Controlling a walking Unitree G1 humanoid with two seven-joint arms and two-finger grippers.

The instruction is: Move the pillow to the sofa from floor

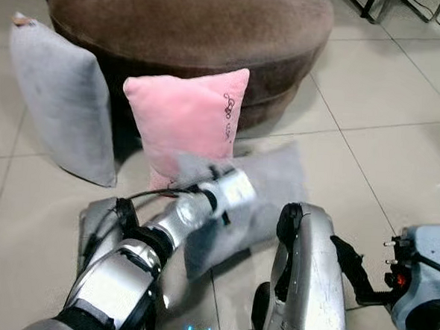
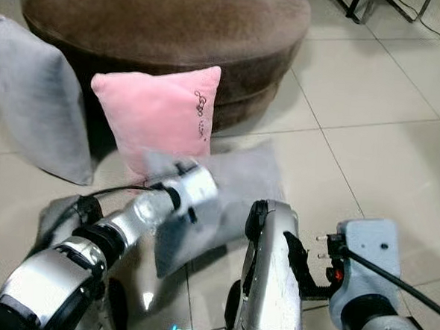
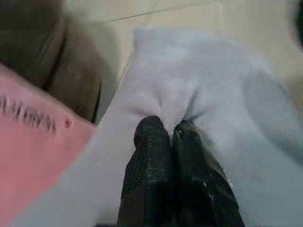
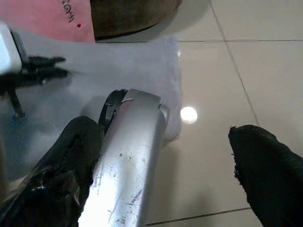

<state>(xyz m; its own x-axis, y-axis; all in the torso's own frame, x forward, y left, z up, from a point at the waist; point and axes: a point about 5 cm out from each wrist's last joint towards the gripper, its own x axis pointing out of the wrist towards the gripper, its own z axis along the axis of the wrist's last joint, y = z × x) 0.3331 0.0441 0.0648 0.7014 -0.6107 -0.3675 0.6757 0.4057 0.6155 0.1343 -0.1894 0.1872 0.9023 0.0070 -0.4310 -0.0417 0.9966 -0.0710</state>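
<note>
The left wrist view shows what the head views blur: the left tool (image 3: pixel 171 135) has its two black fingers (image 3: pixel 147 161) pressed together, pinching a fold of the light grey pillow (image 3: pixel 208 90) so the fabric puckers around the tips. The head views place that grey, soft, rectangular pillow held up off the tiled floor (image 1: pixel 400 153), just in front of the round brown sofa (image 1: pixel 191 21), its near part blurred by the left wrist. A pink pillow (image 1: pixel 182 118) leans upright against the sofa's front edge; another grey pillow (image 1: pixel 60 99) stands at the sofa's left. The right tool (image 4: pixel 161 161) hangs spread wide above the floor, holding nothing.
</note>
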